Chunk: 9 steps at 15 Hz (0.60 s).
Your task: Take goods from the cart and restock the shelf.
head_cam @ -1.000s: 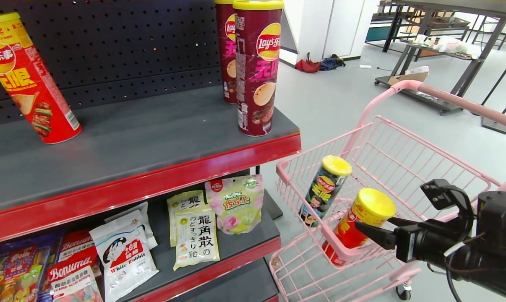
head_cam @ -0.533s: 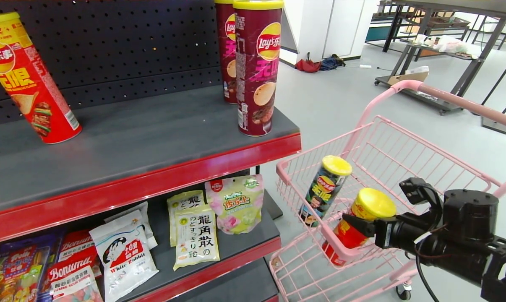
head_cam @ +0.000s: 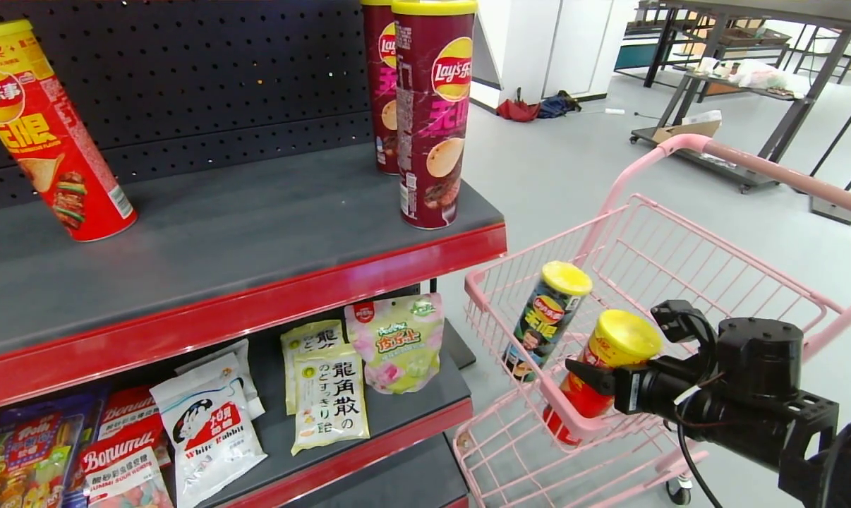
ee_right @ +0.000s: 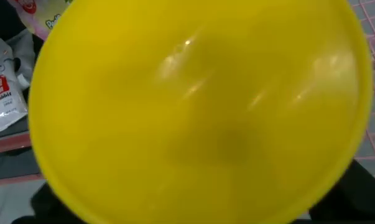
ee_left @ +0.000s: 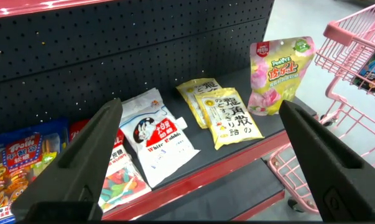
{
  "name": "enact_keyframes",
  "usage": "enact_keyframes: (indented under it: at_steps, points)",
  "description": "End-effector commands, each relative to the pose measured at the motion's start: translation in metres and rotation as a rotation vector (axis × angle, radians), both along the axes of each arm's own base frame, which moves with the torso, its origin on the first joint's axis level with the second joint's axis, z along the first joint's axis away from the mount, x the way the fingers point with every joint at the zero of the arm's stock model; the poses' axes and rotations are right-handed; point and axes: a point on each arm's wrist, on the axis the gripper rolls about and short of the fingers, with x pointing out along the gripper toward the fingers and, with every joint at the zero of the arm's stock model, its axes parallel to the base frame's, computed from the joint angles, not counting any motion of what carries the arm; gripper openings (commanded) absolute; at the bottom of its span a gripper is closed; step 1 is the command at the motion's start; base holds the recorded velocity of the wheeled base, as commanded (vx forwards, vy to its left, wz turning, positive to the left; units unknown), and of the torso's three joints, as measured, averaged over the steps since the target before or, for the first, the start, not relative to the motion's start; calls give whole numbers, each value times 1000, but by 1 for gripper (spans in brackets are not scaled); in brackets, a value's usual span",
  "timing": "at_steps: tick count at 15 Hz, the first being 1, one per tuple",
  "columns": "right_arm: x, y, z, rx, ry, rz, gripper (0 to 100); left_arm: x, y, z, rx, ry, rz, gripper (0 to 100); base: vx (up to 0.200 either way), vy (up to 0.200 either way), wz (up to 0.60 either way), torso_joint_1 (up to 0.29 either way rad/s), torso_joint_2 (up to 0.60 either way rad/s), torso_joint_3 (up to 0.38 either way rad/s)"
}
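The left gripper (ee_left: 201, 104) has its jaws spread wide apart with nothing between them. It hangs in front of the lower shelf board (ee_left: 237, 155), clear of the pink cart (head_cam: 510, 271). We cannot tell whether the right gripper (head_cam: 612, 356) is clamped or loose. It sits inside the cart's near corner, against the red can (head_cam: 584, 395), and that can's yellow lid (ee_right: 199, 106) lies right up against the right wrist camera.

Farthest to the left of the cart, a tall red can (head_cam: 44, 134) stands on the upper shelf board (head_cam: 256, 226). Below it and nearer the cart, a white bag (head_cam: 207, 430), two yellow bags (head_cam: 327, 398) and a pink-green pouch (head_cam: 397, 346) lie on the lower board. Two maroon cans (head_cam: 431, 120) stand one behind the other at the end of the upper board nearest the cart.

Inside the cart, a dark can (head_cam: 545, 321) with a yellow lid leans by the wall on the shelf side. The red can tilts just beside it, on the side away from the shelf.
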Motion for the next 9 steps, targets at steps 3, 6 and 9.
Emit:
enact_keyframes:
  at_steps: [3,6,9]
  points:
    - [2,1,-4,-4,5,4,0,0,0,0,0,1,0,100,0,0,0,0,0,0]
    - [-7,-1,13,-4,-69,-3,0,0,0,0,0,1,0,100,0,0,0,0,0,0]
    - [-19,-5,46,3,-209,-16,0,0,0,0,0,1,0,100,0,0,0,0,0,0]
